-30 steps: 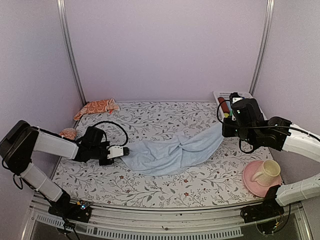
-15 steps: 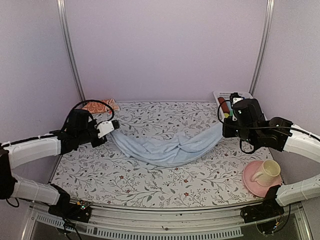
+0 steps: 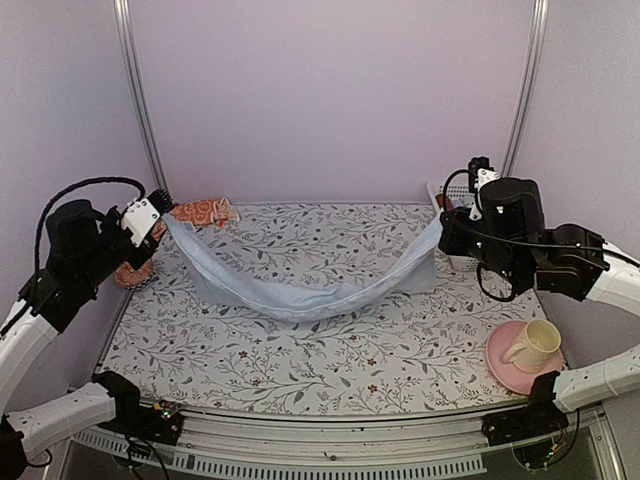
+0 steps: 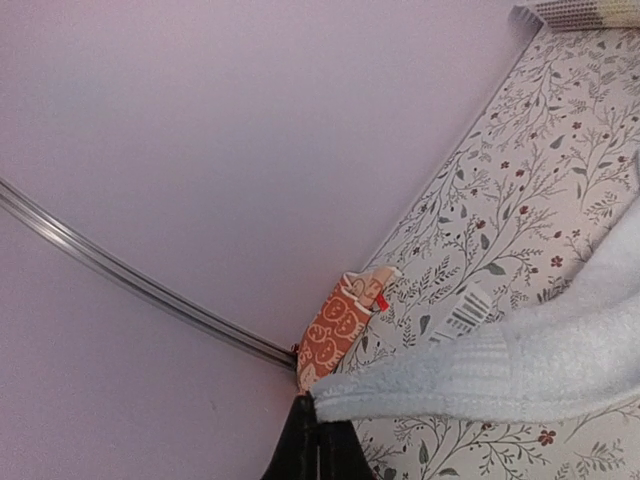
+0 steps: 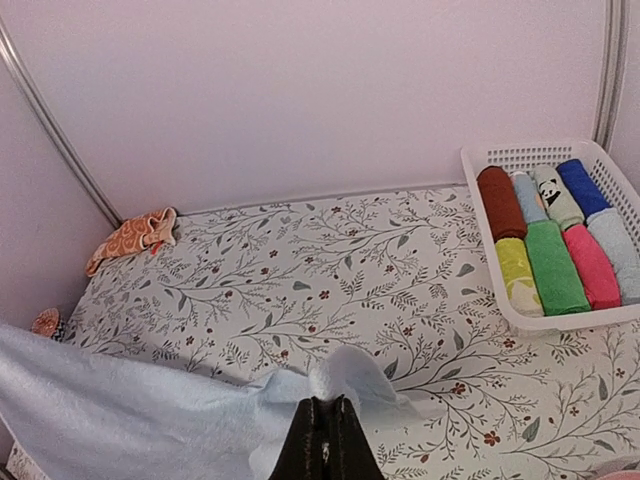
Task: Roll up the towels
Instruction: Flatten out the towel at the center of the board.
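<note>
Blue towel [image 3: 300, 290] is strung across the desk [image 3: 300, 390] from about 10 o'clock to 2 o'clock, one end in each claw. Both ends are lifted, the middle sags in a curve toward 6 o'clock, and its lowest fold looks to touch the desk.

Left claw [image 3: 160, 214] sits at 10 o'clock, off the desk's left edge and raised. Fingers are pressed together, pinching the towel's hemmed corner; the wrist view shows the black tips [image 4: 318, 432] closed on the edge of the cloth [image 4: 520, 375].

Right claw [image 3: 443, 224] sits at 2 o'clock, also raised, tips [image 5: 322, 418] pressed together and pinching the other end. The cloth [image 5: 120, 410] bunches at the tips and spreads away to the left.

Orange towel [image 3: 200, 211] is crumpled at 11 o'clock in the back-left corner against the wall, just behind the left claw. It is not held and lies apart from the blue one. Print visible from the left wrist [image 4: 335, 330]; also seen from the right wrist [image 5: 130, 235].

White basket [image 5: 545, 150] at 1 o'clock holds rolled towels [image 5: 555, 265] in two rows. In the top view the right arm mostly hides it.

Cup [image 3: 535, 343] stands on a pink saucer [image 3: 503, 368] at 4 o'clock, well apart from the towel.
</note>
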Motion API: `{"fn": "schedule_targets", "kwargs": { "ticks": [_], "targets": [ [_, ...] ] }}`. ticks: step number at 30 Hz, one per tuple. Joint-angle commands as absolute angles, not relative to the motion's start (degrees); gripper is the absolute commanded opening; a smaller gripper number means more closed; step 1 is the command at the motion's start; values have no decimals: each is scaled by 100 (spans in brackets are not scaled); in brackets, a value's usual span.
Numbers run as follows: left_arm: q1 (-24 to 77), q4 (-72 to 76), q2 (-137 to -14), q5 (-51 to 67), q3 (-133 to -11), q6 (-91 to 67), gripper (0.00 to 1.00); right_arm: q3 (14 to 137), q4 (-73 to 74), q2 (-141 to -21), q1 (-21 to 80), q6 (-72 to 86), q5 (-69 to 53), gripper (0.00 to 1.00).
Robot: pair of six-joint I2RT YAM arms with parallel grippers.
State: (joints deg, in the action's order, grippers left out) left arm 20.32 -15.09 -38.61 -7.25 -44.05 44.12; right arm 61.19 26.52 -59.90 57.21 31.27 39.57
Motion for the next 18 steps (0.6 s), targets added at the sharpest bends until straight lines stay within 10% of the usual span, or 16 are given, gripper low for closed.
{"fn": "schedule_targets", "kwargs": {
  "ticks": [1,18],
  "targets": [
    [1873,-1427,-4124,-1456,-4420,4223,0,6647,2584,-6580,5727,3216,5185,2],
    [1613,611,-6036,-2677,-3254,4638,0,7247,2368,-9349,4746,2304,3493,2]
  ]
}}
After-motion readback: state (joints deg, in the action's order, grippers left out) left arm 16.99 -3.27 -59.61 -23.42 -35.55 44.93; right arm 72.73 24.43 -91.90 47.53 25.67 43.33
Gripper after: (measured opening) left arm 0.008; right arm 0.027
